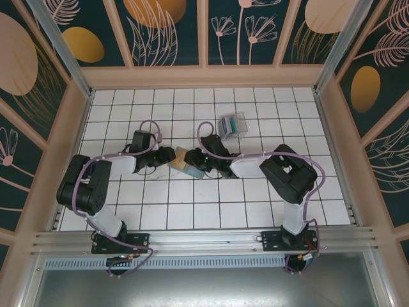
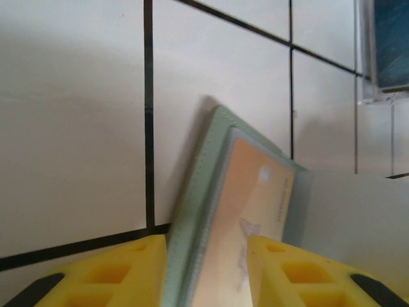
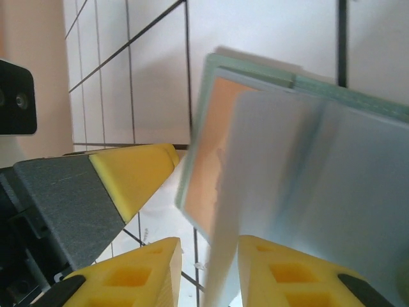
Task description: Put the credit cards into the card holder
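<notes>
Already an orange card [image 2: 252, 198] sits in the card holder [image 2: 198, 185] by the left gripper [image 2: 208, 249]; whether the right gripper [image 3: 208, 249] grips the next pale card [image 3: 287, 173] is unclear.

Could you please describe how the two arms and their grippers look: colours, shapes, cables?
The left arm and right arm are black with white link covers; a lilac cable loops along each. The left gripper and right gripper have blocky yellow fingers with square recesses on dark grey bodies.
</notes>
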### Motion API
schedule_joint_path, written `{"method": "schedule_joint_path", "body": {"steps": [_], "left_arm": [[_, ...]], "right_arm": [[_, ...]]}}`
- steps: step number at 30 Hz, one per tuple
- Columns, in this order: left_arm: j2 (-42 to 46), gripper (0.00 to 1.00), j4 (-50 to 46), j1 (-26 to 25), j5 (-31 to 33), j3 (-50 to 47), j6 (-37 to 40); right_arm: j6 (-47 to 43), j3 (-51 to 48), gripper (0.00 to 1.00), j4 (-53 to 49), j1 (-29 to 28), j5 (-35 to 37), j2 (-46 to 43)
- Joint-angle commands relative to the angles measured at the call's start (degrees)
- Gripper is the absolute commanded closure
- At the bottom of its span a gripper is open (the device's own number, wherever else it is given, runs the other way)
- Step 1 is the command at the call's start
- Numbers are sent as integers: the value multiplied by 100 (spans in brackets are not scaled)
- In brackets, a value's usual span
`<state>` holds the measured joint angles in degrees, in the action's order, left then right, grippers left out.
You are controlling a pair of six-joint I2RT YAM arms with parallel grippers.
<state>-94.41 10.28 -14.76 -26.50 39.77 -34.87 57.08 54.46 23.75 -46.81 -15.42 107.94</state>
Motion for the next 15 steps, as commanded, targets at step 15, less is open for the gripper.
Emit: {"method": "schedule_joint_path", "body": {"steps": [15], "left_arm": [[662,56,-84,677,-46,-26,-592]], "right_arm": [[-679,1044,65,11,120,-806,980]]}}
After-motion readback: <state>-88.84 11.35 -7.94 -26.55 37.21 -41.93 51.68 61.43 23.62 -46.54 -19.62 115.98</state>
